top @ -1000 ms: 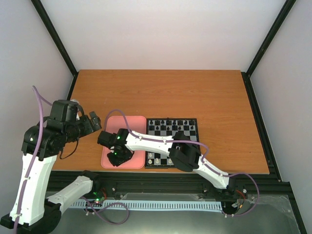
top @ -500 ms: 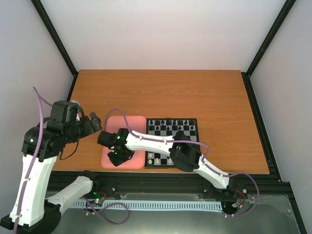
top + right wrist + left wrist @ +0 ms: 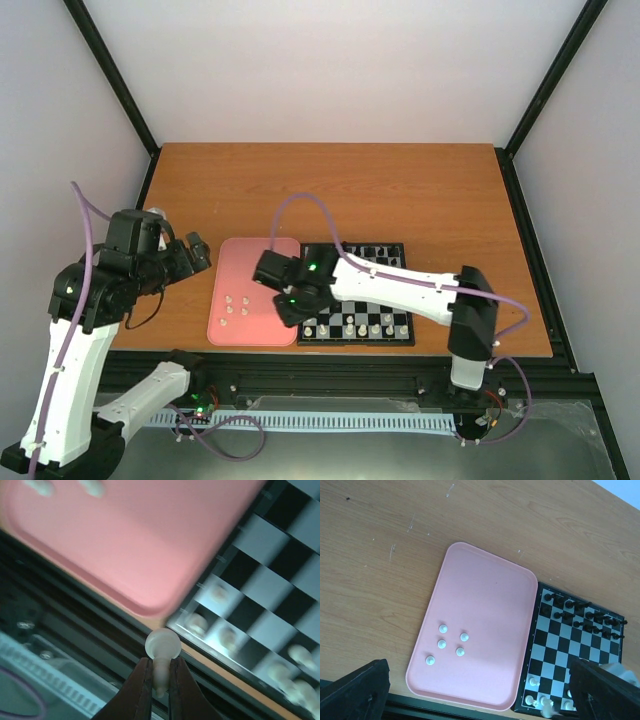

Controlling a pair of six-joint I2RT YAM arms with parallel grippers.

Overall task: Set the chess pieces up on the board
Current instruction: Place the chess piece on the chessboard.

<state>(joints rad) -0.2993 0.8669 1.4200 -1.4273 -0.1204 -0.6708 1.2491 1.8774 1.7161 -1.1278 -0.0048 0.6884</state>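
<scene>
Right gripper (image 3: 160,677) jaws were clamped on the head end of a cream pawn (image 3: 162,645), held above the seam between pink tray (image 3: 150,545) and board (image 3: 267,587). Thin pinch: the pawn could twist out, drop onto the bench (image 3: 400,190), or topple near-row whites (image 3: 197,624) on lowering. Left gripper (image 3: 197,250) jaws were wide apart, idle. Five pawns (image 3: 442,643) lay in the tray.

- We read no text, number, brand or sign in any of the views.
- The board (image 3: 560,640) shows only plain checks, and the pink tray (image 3: 480,595) carries no marking.
- The right wrist view is too blurred for us to make out any fine print.
</scene>
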